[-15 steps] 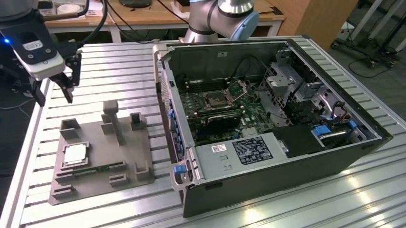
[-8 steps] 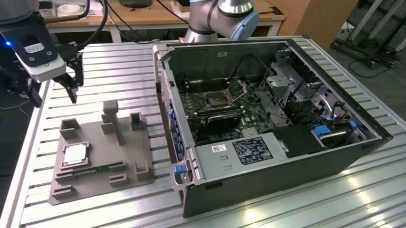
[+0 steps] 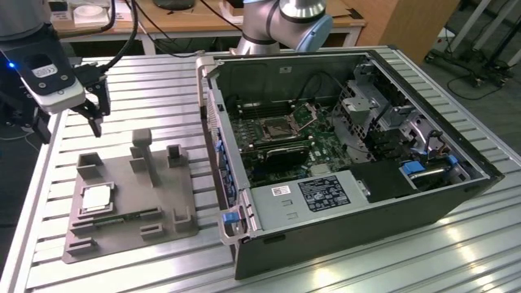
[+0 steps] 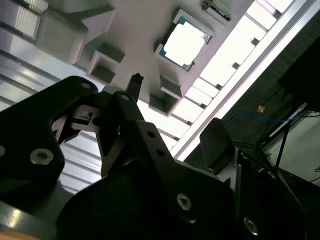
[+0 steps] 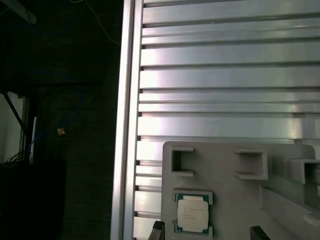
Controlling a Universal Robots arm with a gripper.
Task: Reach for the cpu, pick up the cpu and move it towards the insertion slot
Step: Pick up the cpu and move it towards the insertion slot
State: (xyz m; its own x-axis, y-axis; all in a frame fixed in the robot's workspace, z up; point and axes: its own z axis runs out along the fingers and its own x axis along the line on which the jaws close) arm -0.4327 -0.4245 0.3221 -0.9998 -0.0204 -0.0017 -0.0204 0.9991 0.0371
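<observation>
Spread and empty, the tool point(image 3: 99, 121) hung apart from the cpu point(image 3: 96, 198), which lay flat, metal top up, in the grey tray's point(image 3: 122, 183) recess, seemingly kept steady for gripping.

Lit brightly and evenly from overhead in the exterior view; glare streaks along the slatted table point(image 3: 382, 268) in front of the computer case point(image 3: 326, 229), soft shadow inside it. Blown out to white on the cpu point(image 4: 184, 44) and table slats in the second wrist view. Dimmer in the first wrist view: black past the table edge, sheen banding across the slats.
</observation>
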